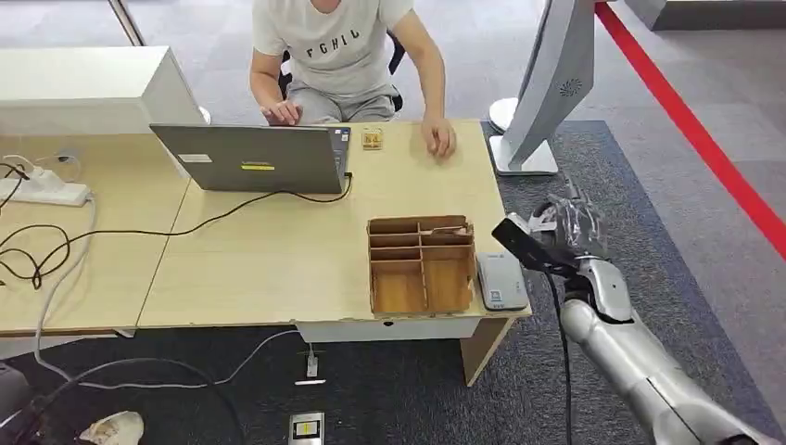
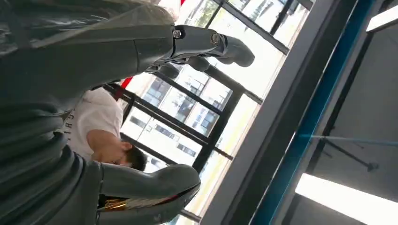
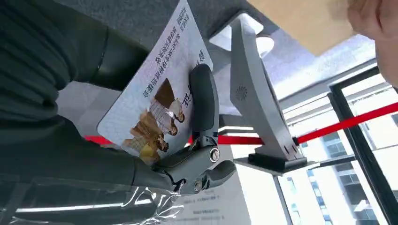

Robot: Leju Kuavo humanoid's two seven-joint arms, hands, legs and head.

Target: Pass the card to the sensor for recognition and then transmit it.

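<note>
**Right hand has the card, sensor lies just beside it**

The right hand (image 3: 187, 154) is pinching a white printed plastic card (image 3: 155, 93), a dark finger (image 3: 202, 101) laid flat across its face and the grey ribbed cover bunched behind. In the head view that hand (image 1: 567, 227) hangs off the near right corner of the pale wooden surface (image 1: 278, 260), wrapped in clear film, with the card hard to pick out there. To my eye we are in the second step: card in hand, already presented. The flat grey sensor pad (image 1: 501, 280) lies at the surface's near right edge, touching the side of the brown cardboard divided box (image 1: 422, 264), and the hand is near it but off to the side and above.

The next move, I'd say, calls for carrying the card forward to the seated person's hand without nudging the box.

The card itself: white, thin, stiff-looking, rows of small printing along one edge and a brown and gold picture on the face.

The left hand (image 2: 141, 117) is raised, thumb and fingers spread with nothing between them. A seated person in a white T-shirt (image 1: 334, 46) works at the grey laptop (image 1: 250, 159) across the surface.
</note>
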